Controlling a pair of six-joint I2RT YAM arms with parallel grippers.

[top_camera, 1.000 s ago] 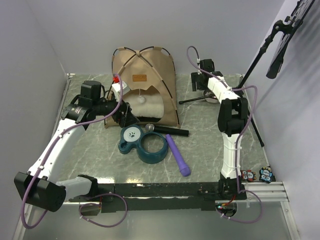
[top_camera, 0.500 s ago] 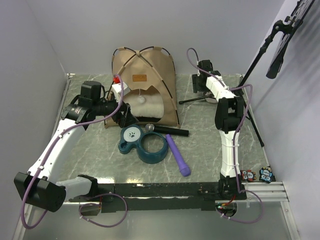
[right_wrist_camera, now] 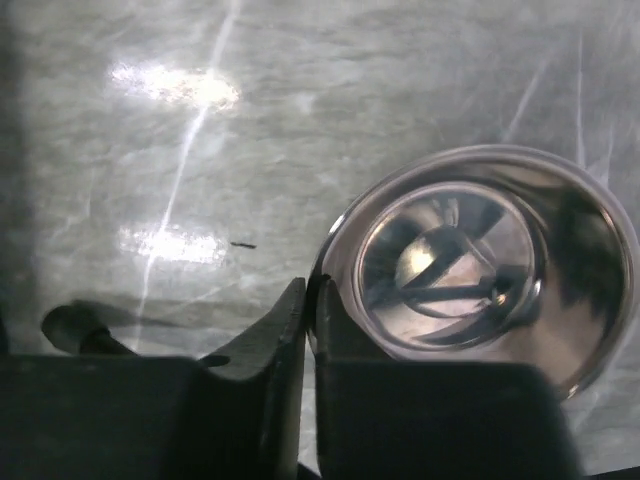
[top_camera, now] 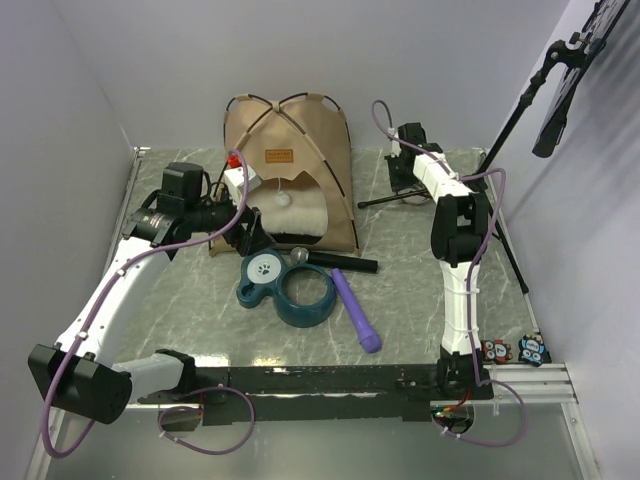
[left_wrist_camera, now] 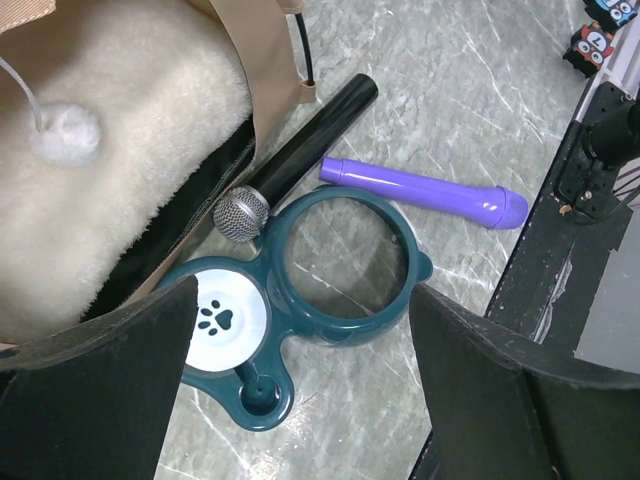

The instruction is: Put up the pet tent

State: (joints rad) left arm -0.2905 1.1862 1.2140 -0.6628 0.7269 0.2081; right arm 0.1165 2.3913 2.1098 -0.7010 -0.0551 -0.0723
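The pet tent (top_camera: 290,165) is matt tan cloth, and the pillow (left_wrist_camera: 120,160) inside it is fluffy cream pile. The desk (top_camera: 410,280) is smooth and marbled, with a sheen. The bowl (right_wrist_camera: 480,260) is mirror-polished metal. The teal feeder (left_wrist_camera: 255,395) and purple tube (left_wrist_camera: 420,190) are glossy plastic.

We see bright, even overhead light and soft shadows from above; close up, white glare streaks the table (right_wrist_camera: 175,85) and the steel bowl (right_wrist_camera: 470,260) blurs slightly.
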